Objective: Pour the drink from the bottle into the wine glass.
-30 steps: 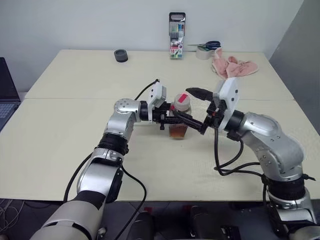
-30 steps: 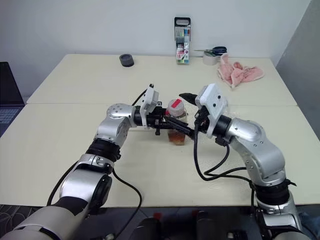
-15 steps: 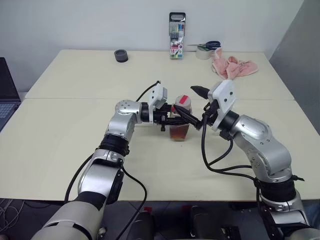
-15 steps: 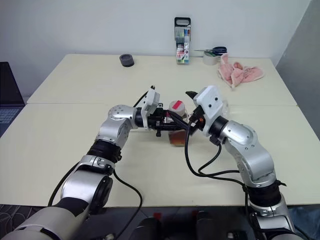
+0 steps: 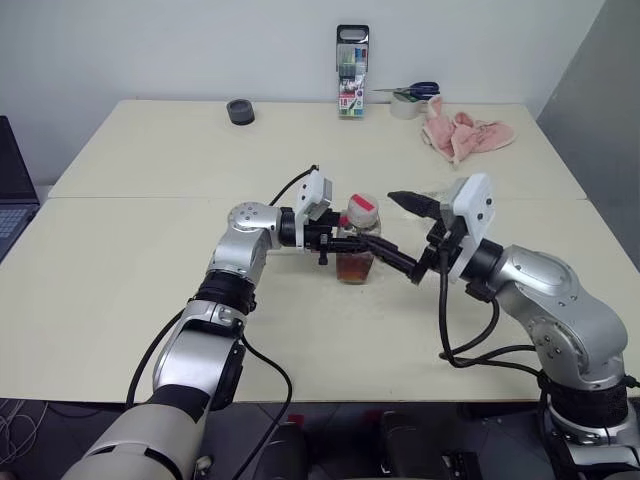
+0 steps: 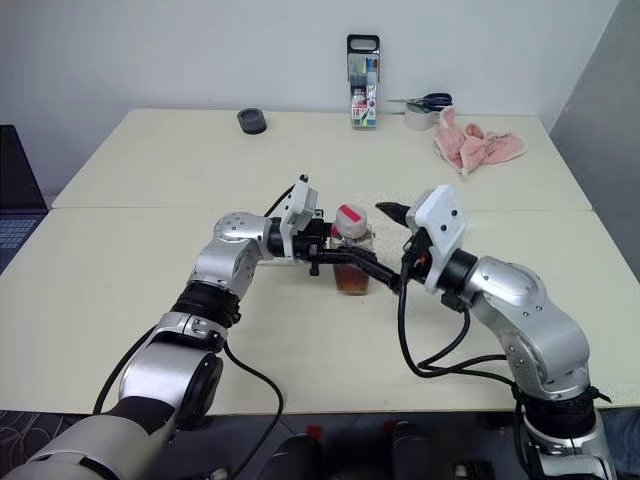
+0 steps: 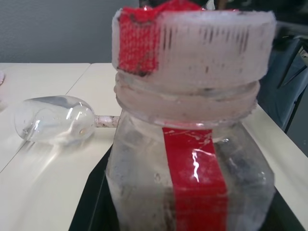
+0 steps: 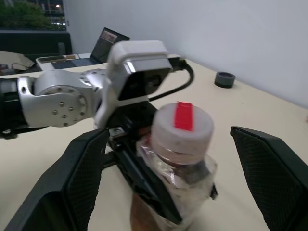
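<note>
The bottle (image 5: 358, 243) stands upright on the table with its pinkish cap (image 5: 361, 209) on and the amber drink (image 5: 355, 267) in its lower part. My left gripper (image 5: 343, 240) reaches in from the left and is shut on the bottle's body. My right gripper (image 5: 392, 230) is open just right of the bottle. One of its fingers is level with the cap and the other is lower, and neither touches. In the right wrist view the bottle (image 8: 179, 159) sits between the spread fingers (image 8: 82, 183). The wine glass (image 7: 53, 125) lies on its side on the table beyond the bottle.
At the table's far edge stand a marker case (image 5: 352, 72), a dark tape roll (image 5: 240, 111), and scissors on a white roll (image 5: 412, 97). A pink cloth (image 5: 465, 132) lies at the back right. A laptop (image 5: 12, 190) sits at the left edge.
My right gripper has drawn back to the right, away from the bottle's cap, and stays open. The left gripper and bottle have not moved.
</note>
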{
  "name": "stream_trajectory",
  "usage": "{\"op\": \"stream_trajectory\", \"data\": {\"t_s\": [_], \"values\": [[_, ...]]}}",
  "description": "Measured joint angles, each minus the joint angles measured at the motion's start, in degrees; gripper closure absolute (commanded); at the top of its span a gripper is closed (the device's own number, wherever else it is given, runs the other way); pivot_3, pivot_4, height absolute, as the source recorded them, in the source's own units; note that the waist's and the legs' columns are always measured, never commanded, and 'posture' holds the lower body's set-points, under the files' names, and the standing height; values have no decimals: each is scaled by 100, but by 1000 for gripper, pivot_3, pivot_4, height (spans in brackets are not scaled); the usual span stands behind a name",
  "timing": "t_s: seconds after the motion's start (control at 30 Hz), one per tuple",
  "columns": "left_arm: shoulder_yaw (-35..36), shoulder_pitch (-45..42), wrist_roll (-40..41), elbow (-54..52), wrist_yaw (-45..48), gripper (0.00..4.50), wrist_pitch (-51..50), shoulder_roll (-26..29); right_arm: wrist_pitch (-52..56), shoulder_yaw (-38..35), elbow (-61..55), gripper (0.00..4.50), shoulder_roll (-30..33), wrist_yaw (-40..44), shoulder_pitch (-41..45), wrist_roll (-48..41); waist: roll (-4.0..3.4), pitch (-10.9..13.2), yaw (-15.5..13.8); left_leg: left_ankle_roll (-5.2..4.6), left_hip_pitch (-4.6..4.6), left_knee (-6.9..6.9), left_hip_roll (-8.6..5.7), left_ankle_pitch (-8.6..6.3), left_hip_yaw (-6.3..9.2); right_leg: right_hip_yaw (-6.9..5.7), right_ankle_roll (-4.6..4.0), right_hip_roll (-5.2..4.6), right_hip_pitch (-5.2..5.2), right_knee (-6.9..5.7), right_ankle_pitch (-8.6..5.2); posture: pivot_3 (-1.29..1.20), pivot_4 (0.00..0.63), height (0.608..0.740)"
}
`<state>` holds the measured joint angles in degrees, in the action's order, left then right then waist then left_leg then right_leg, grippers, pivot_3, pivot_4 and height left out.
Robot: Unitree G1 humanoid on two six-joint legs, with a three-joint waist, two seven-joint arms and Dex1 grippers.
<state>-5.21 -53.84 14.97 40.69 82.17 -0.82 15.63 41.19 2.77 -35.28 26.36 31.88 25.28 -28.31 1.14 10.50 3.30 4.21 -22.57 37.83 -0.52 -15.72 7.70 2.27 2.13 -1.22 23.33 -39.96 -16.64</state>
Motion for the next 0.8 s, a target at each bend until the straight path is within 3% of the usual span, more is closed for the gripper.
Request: {"op": "stream_trajectory", "data": {"t_s": [0.37, 0.8], "values": [[-5, 0, 3, -2, 77, 2850, -13, 4, -464, 529, 668, 202, -540, -624, 471, 894, 0, 0, 4, 2, 0, 0, -2, 1, 0, 0, 0, -1, 0, 0, 0, 0, 150, 740], [-6, 1, 1, -54, 83, 2850, -16, 14, -405, 306, 637, 202, -509, -653, 386, 833, 0, 0, 4, 1, 0, 0, -1, 0, 0, 1, 0, -1, 0, 0, 0, 0, 150, 740]]}}
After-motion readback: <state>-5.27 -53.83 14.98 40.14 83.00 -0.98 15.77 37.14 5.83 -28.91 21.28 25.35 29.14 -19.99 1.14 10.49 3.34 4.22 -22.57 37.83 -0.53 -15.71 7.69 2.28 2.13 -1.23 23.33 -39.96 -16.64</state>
